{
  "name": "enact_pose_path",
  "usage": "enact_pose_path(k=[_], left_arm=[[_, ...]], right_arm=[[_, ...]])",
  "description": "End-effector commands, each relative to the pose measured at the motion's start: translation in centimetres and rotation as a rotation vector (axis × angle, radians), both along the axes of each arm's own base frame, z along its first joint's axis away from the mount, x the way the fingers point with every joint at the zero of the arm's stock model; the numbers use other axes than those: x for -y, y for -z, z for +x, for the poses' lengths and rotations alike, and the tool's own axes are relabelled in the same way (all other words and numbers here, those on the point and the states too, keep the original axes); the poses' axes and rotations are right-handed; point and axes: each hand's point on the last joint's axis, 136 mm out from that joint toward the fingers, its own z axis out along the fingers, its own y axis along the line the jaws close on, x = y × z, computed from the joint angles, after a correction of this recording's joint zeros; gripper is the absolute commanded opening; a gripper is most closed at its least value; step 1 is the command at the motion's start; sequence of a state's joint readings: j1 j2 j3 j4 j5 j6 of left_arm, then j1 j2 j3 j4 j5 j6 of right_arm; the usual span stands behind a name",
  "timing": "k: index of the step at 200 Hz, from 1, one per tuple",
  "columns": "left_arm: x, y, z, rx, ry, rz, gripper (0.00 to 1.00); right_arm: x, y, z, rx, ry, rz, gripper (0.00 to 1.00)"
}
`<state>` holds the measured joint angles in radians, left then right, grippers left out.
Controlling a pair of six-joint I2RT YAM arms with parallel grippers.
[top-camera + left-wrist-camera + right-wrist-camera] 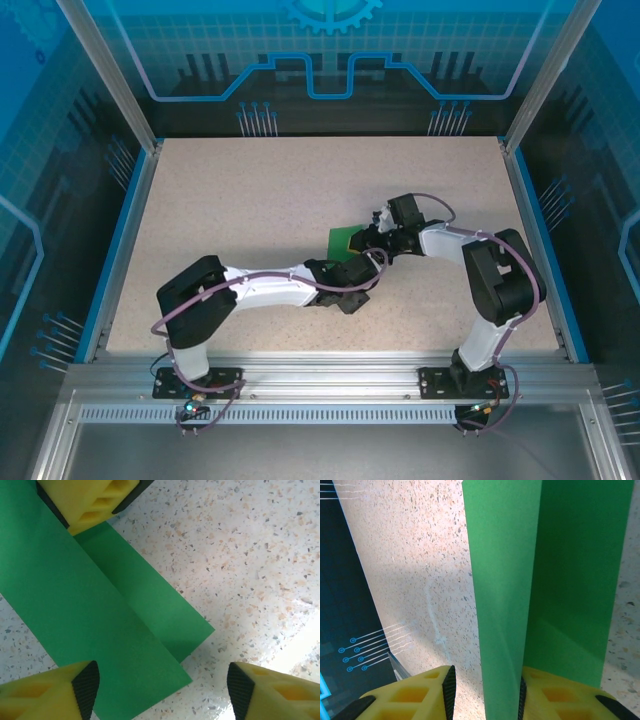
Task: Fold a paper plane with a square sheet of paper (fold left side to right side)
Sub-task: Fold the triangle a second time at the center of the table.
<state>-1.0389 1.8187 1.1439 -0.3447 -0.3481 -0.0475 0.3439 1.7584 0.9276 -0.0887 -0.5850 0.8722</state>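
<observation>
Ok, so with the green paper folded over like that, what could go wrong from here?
The top layer of the square sheet of paper stops short of the layer beneath, leaving a strip showing; creasing now may lock in an uneven fold. The left fingers stand open, one over the paper's end, one over bare table; closing could bunch that end. One of the right fingers seems to pin the far end; lifting it might let the flap spring back.
</observation>
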Motion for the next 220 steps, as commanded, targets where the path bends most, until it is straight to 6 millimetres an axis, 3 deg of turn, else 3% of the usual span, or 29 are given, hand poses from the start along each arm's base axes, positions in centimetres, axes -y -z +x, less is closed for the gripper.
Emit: enact_pose_path(k=[1,47,95,131,178,182,203,220], left_arm=[[0.0,-0.7,0.5,0.013,-0.015,0.012,0.55],[-0.4,-1.5,0.9,0.001,-0.046,-0.034,0.23],[-0.6,-2.6,1.3,-0.066,-0.071,-0.147,0.04],[-0.6,-3.0,1.2,-0.179,-0.087,-0.279,0.00],[-1.2,-3.4,1.6,-0.311,-0.125,-0.423,0.02],[-1.4,-3.4,1.6,-0.318,-0.130,-0.427,0.03],[-2.4,-3.2,2.0,-0.338,-0.162,-0.441,0.04],[-3.1,-3.3,2.3,-0.350,-0.183,-0.451,0.06]], right_arm=[[0.3,0.1,0.2,-0.028,0.007,0.009,0.37],[0.7,0.4,0.0,-0.032,0.001,-0.022,0.37],[1.0,-0.1,0.1,-0.007,-0.006,-0.047,0.37],[1.3,-1.8,0.9,0.082,0.007,-0.052,0.38],[3.3,-4.2,1.0,0.213,0.057,-0.101,0.43],[3.6,-3.4,0.2,0.198,0.055,-0.116,0.43],[4.4,-3.2,-1.3,0.208,0.039,-0.147,0.41],[4.4,-2.6,-2.8,0.206,0.009,-0.155,0.34]])
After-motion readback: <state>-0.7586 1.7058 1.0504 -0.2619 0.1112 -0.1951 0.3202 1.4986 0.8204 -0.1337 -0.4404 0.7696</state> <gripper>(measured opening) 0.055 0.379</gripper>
